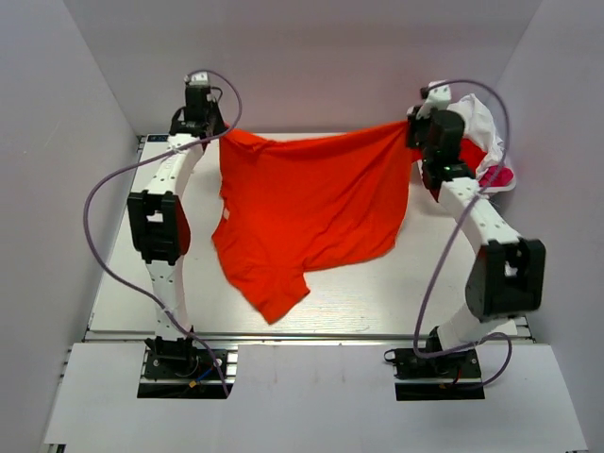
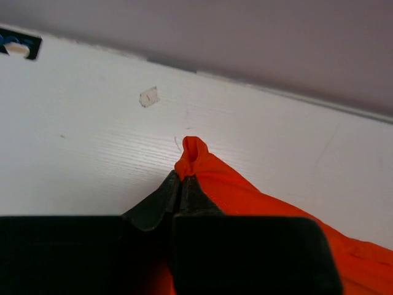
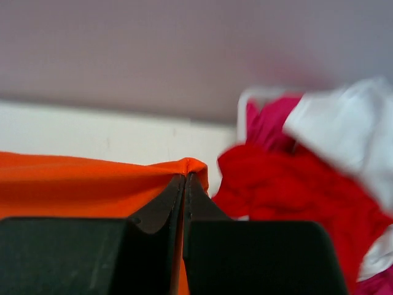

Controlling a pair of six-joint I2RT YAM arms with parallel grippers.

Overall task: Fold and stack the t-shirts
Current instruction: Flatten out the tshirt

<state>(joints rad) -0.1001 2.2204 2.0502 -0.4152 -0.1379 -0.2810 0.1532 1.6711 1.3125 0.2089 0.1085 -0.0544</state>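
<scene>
A bright orange t-shirt (image 1: pixel 307 208) hangs stretched between both arms near the back of the table, its lower part and one sleeve trailing toward the front. My left gripper (image 1: pixel 219 132) is shut on one far corner of the shirt (image 2: pixel 212 178), cloth bunched at its fingertips (image 2: pixel 182 179). My right gripper (image 1: pixel 411 127) is shut on the other far corner (image 3: pixel 92 187). A heap of other t-shirts, red (image 3: pixel 295 190), magenta-pink (image 3: pixel 270 123) and white (image 3: pixel 344 129), lies just right of the right gripper.
The heap of shirts (image 1: pixel 486 142) sits in the back right corner against the wall. The back wall stands close behind both grippers. The white table (image 1: pixel 123 293) has bare surface at the left and front, ending at a metal rail (image 1: pixel 311 333).
</scene>
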